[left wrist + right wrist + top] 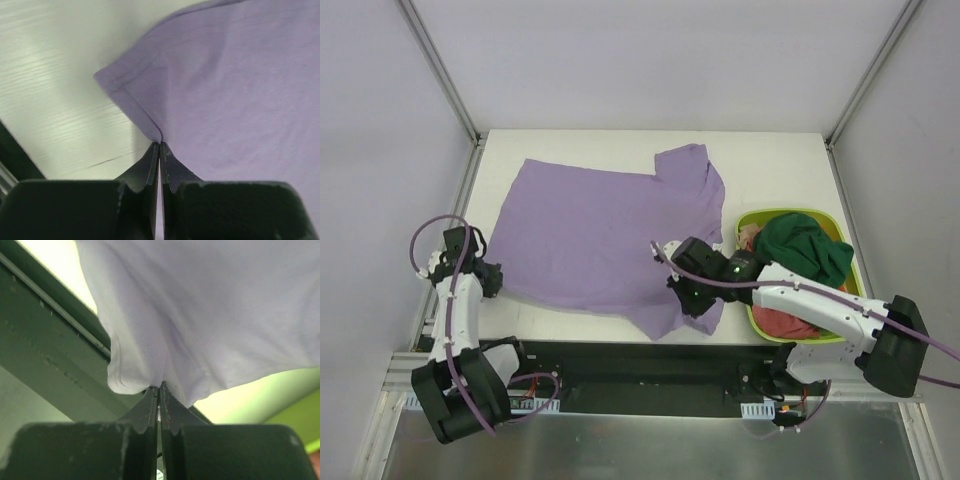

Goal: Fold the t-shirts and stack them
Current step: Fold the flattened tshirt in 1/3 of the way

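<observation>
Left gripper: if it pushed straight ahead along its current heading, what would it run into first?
The lavender t-shirt itself: the left gripper, shut on its corner, points steeply down at the cloth's edge, so it would likely plough into that and the table.

Both arms are built of white rounded links joined by blocky black joints. The left arm (457,312) and the right arm (815,305) each end in a large black housing at the shoulder. A thin purple cable (428,236) runs along each. Small green lights (734,268) glow on the right arm's black wrist. The left gripper (160,144) and the right gripper (160,385) have dark, matt fingers (146,169) tapering to points, with notched shoulders.
</observation>
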Robot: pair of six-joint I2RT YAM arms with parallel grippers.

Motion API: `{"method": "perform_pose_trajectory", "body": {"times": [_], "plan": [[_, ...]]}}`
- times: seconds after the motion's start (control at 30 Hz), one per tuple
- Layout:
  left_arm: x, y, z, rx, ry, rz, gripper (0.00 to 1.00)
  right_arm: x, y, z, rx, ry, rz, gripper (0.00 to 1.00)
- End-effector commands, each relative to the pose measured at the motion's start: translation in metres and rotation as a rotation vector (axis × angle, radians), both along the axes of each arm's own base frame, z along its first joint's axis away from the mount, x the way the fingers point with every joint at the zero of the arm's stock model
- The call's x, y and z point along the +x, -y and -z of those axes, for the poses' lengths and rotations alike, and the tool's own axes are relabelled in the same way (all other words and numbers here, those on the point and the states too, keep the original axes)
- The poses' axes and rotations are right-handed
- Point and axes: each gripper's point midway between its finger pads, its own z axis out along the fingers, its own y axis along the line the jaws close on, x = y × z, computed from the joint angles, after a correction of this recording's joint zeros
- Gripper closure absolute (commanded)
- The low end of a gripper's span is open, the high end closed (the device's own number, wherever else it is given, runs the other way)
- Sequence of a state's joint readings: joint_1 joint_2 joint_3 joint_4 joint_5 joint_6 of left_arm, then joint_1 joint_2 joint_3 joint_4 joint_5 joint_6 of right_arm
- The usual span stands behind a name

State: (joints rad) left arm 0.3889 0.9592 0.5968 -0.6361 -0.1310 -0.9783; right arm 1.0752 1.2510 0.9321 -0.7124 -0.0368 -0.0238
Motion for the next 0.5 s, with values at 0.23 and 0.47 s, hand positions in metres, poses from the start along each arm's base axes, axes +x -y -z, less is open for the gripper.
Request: {"method": "perform_pose_trajectory", "body": {"times": [0.23, 0.47], "plan": [[0.099, 0.003, -0.045, 0.033, 0.061, 0.114, 1.00, 0.106, 0.017, -0.043, -0.068, 0.156, 0.163, 1.00], [0.142, 0.005, -0.037, 0.021, 0.015, 0.164, 1.00, 0.163, 0.015, -0.047, -0.050, 0.186, 0.264, 1.00]]}}
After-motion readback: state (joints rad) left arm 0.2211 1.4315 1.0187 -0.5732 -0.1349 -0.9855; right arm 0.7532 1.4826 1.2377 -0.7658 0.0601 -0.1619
